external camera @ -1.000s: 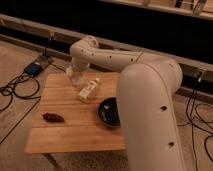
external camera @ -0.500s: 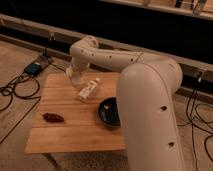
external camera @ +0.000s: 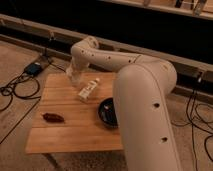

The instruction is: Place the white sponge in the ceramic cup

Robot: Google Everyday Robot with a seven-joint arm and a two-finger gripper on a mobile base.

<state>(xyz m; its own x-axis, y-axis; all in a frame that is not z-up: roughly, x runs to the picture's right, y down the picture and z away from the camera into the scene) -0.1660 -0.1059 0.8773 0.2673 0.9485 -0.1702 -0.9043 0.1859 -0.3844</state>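
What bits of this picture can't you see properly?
Camera view:
- Dark bowl: its right part is hidden behind the robot arm.
- End effector, over the table's back left beside the white bottle: its tip is too small to make out.
- Reddish-brown object: too small to identify.

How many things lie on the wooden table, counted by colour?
White: 1, the bottle
Dark: 1, the bowl
Reddish-brown: 1, the long object
Total: 3
The pincer hangs over the far side of the table, near the bottle.
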